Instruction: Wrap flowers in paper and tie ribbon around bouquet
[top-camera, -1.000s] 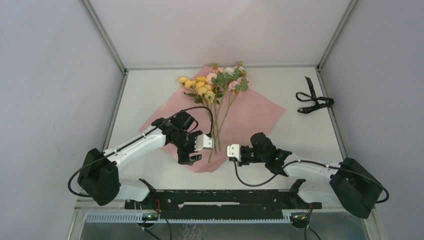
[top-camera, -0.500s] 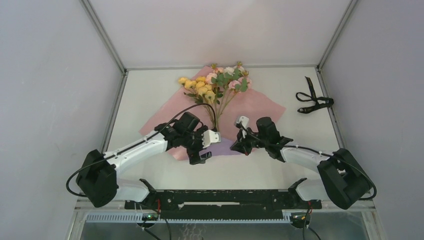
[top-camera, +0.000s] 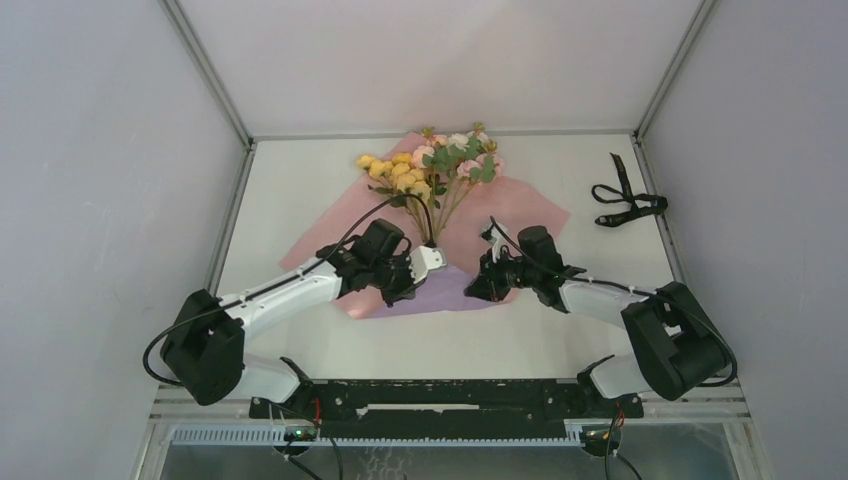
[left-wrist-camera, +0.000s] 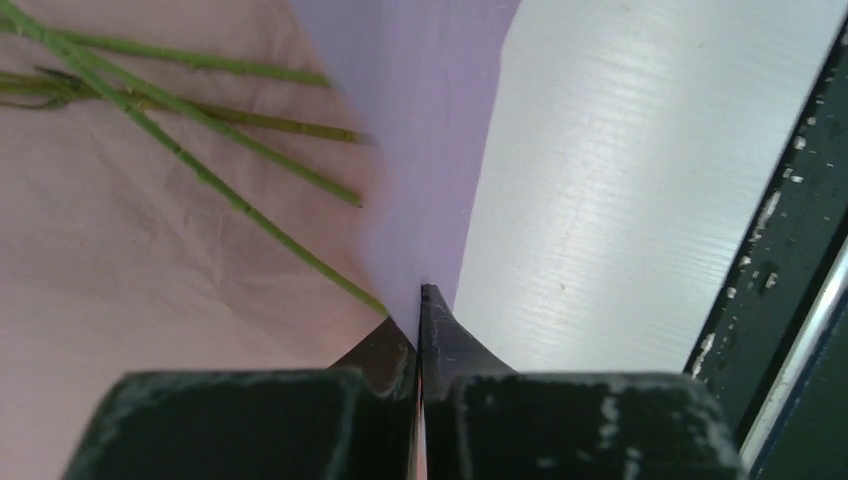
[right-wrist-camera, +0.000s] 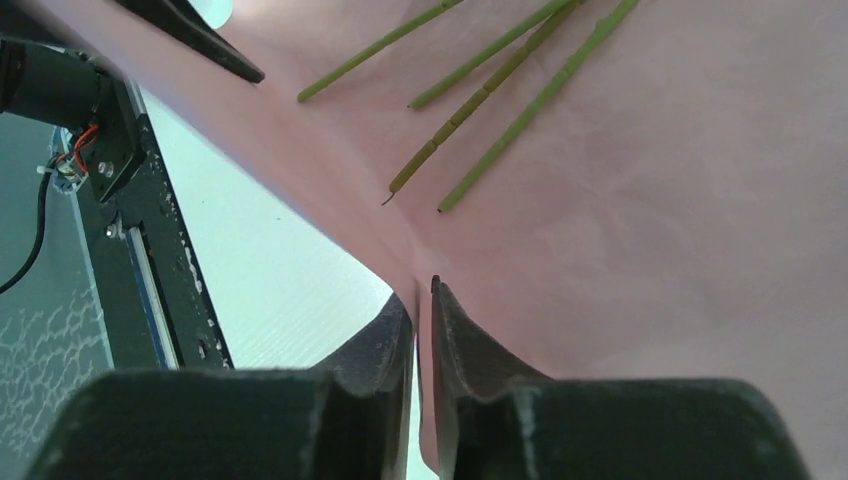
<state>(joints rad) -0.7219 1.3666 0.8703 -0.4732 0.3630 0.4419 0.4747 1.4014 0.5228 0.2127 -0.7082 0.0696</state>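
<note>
Pink on its upper face and lilac underneath, the paper (top-camera: 525, 215) lies spread on the white tabletop (top-camera: 290, 190) at the centre of the overhead view. Its near corner is folded up, so a lilac flap shows between the two arms. The flowers (top-camera: 432, 165) lie on the sheet, with yellow, pink and white blooms toward the top of the frame and thin green stems running down toward the fold.

The left jaws are pressed together on the paper's edge. In the left wrist view the lilac flap narrows to a point right at their tips, with stem ends just to the left on the pink face. The right jaws are just parting around the sheet's edge. In the right wrist view a thin fold of pink runs down between them, with several stem ends above.

The black ribbon (top-camera: 628, 203) lies looped near the right edge of the tabletop, well apart from the paper and both arms.
</note>
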